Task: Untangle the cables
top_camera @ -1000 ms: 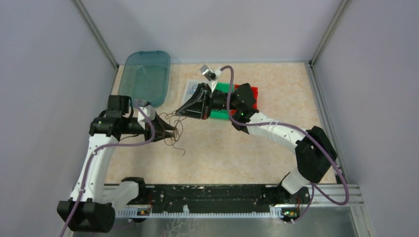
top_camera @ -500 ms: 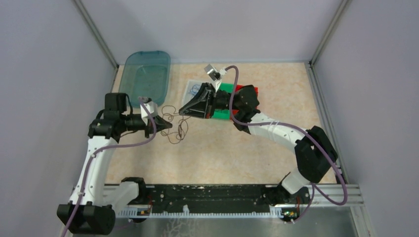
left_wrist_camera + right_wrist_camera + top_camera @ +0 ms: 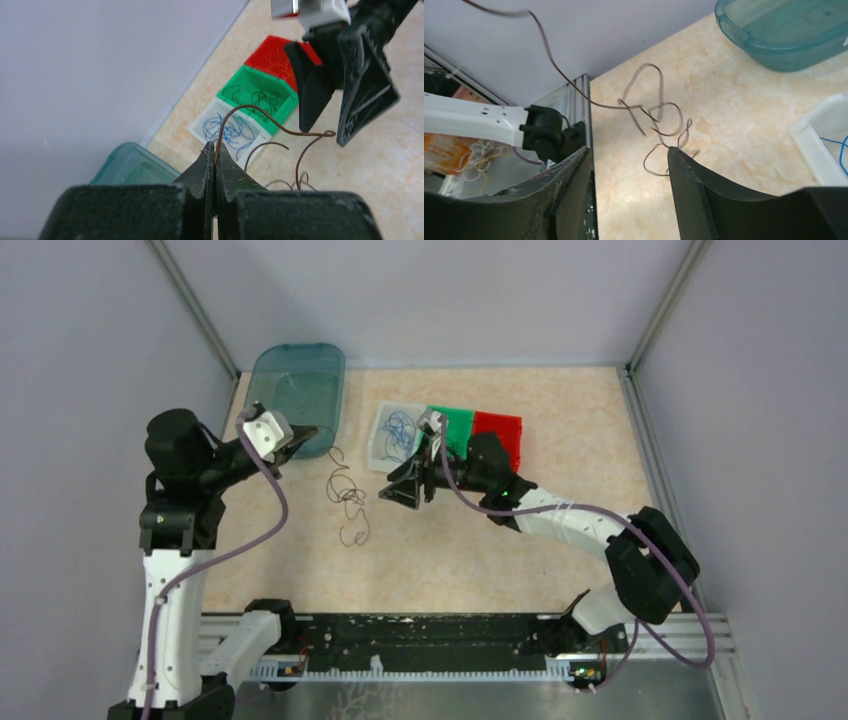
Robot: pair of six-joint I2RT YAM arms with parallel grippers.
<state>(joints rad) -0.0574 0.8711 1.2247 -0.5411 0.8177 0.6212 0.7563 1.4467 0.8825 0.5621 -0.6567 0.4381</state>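
A dark brown cable [image 3: 348,495] hangs in curly loops from my left gripper [image 3: 310,432], which is raised beside the teal tub and shut on the cable's top end. In the left wrist view the pinched strand [image 3: 260,112] arcs up out of the closed gripper [image 3: 215,147] and trails down to the table. My right gripper [image 3: 390,492] stands open just right of the dangling loops, nothing between its fingers. Its own view has the cable [image 3: 659,107] hanging ahead of the open gripper [image 3: 629,150], one loop close to the right fingertip. Blue cables [image 3: 398,430] lie in the white bin.
Three small bins sit in a row at the back: white [image 3: 378,445], green [image 3: 458,425] with dark strands, red [image 3: 500,430] with orange strands. A teal tub [image 3: 295,390] stands at the back left. Grey walls enclose the table on three sides.
My left gripper shut on the brown cable, then rose and swung back-left toward the tub, stretching the loops out. My right gripper opened and dropped away to the right of the cable.
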